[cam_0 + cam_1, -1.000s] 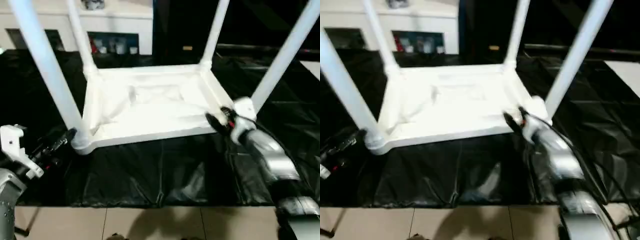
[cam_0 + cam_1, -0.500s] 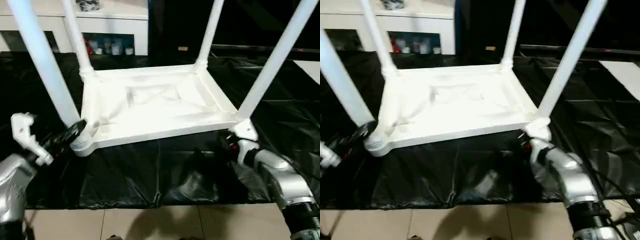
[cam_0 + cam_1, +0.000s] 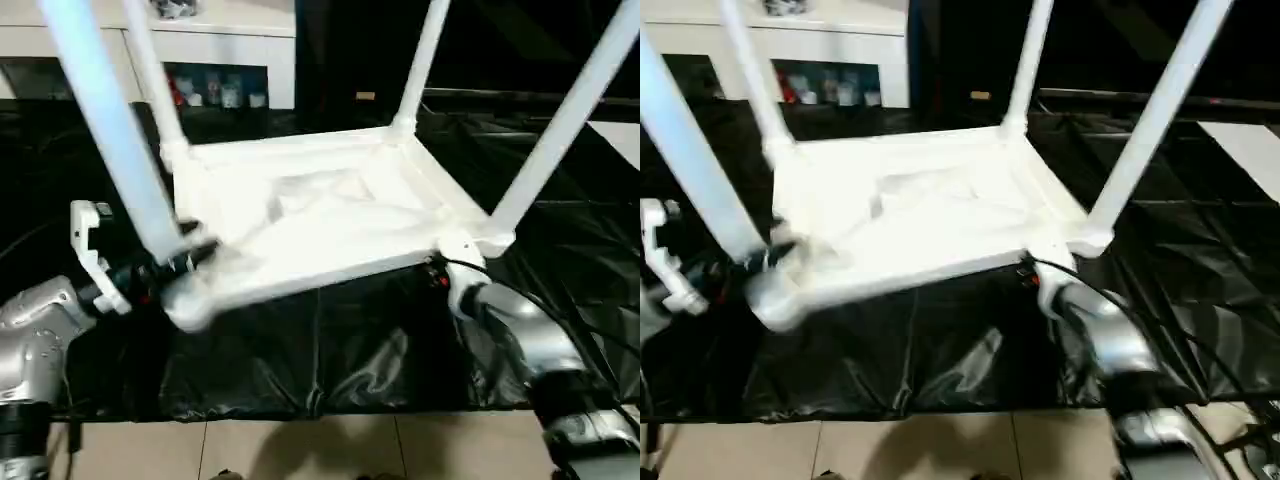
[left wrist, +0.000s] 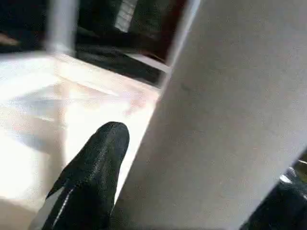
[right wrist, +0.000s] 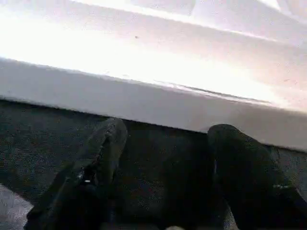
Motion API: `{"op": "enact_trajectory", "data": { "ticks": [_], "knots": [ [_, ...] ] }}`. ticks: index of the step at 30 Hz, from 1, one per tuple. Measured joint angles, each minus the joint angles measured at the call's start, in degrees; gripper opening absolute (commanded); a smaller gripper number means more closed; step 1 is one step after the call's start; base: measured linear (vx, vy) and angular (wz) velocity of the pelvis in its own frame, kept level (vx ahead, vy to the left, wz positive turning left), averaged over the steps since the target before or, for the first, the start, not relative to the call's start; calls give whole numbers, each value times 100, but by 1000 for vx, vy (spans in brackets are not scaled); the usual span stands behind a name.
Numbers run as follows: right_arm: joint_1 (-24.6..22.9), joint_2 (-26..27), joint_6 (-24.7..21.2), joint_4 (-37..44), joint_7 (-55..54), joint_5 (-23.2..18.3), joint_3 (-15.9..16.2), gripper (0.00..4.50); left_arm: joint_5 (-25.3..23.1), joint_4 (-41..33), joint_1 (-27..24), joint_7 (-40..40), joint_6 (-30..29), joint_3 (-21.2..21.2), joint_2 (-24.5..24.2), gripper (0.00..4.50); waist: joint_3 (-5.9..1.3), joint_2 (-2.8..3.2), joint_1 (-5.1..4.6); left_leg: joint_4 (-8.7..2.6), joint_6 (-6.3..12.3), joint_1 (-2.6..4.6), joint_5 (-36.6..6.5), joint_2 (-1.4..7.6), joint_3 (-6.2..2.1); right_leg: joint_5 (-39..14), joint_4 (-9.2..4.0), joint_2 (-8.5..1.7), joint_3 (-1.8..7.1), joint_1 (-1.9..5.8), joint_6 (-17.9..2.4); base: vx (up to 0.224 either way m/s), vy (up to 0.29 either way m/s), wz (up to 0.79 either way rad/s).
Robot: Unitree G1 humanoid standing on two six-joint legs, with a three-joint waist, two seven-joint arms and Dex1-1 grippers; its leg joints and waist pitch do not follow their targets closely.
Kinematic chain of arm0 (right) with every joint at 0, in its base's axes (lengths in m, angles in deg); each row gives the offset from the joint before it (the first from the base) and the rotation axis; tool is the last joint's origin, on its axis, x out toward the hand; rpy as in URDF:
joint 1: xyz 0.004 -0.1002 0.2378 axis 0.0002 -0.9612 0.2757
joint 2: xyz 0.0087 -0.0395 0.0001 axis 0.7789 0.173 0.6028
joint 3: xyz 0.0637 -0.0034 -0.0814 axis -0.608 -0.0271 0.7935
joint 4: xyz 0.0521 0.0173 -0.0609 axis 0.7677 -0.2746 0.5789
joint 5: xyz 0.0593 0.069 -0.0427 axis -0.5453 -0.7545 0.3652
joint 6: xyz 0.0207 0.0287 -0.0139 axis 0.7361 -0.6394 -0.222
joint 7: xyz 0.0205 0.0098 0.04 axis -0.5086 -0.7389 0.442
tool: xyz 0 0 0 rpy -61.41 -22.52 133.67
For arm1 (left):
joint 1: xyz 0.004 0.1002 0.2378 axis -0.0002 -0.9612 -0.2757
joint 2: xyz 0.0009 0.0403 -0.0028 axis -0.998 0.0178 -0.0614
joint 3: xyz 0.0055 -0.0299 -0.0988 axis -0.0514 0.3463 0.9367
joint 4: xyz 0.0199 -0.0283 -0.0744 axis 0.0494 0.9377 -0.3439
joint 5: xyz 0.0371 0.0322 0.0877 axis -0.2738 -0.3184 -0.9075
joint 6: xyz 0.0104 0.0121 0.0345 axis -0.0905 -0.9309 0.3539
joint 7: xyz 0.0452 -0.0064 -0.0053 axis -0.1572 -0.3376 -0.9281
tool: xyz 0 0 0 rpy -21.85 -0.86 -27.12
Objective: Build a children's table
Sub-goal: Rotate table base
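Table (image 3: 320, 215): upside down on black sheet (image 3: 300, 350), four legs up.
My left gripper (image 3: 185, 255): open around leg (image 3: 120, 150) at 8 o'clock corner.
My right gripper (image 5: 163, 158): fingers spread, holding nothing, beneath 4 o'clock corner.

Black plastic sheeting (image 3: 330, 350) covers the work surface across the middle of the frame, crinkled, with glossy folds. Below it, along the bottom edge, a strip of light tiled floor (image 3: 300, 450) with grout lines. Upper left: white cabinet (image 3: 230, 40) with glass doors; small items behind the glass (image 3: 215, 92), some red, too blurred to identify. Upper right: dark background, a pale patch (image 3: 1252, 145) at the right edge, nature unclear
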Motion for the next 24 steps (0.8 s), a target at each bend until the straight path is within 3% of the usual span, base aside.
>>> {"op": "enact_trajectory", "data": {
  "ticks": [7, 14, 24],
  "knots": [
    [456, 383, 327, -776, -65, 164, 58, 313, 579, -675, -25, 84, -865, -232, -9, 330, 6, -8, -90, 3, -3, 11, 2, 1, -4, 7, 22, 10, 0, -5, -11, 0, 0, 0],
    [998, 853, 721, -1606, 48, 291, 180, 313, 1021, -1299, -27, -21, -1499, -467, 130, 330, 39, -87, -292, 10, -15, -4, 9, 10, -13, 1, 55, 28, 6, -23, -21, 0, 0, 0],
    [1217, 1342, 1284, -2173, 665, 338, 240, 313, 1118, -1477, 181, -166, -1710, -622, 347, 330, 42, -103, -289, 11, -35, -1, 19, 69, -15, -1, 62, 85, 6, -45, -59, 0, 0, 0]
  ]
}}
